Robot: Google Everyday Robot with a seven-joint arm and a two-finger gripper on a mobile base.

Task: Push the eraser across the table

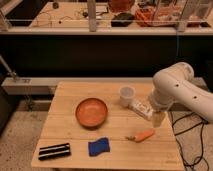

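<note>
The arm (176, 90) runs off the right edge, its bulk hides most of the gripper (159, 118) above the table's (65, 125) right side, and a white thing (141, 107) beside the cup (127, 95) is too blurred to identify.

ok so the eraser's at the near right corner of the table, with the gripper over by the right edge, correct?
Not quite. The camera view shows the eraser at the near left corner of the table, not the right. The gripper is indeed over by the right edge.
</note>
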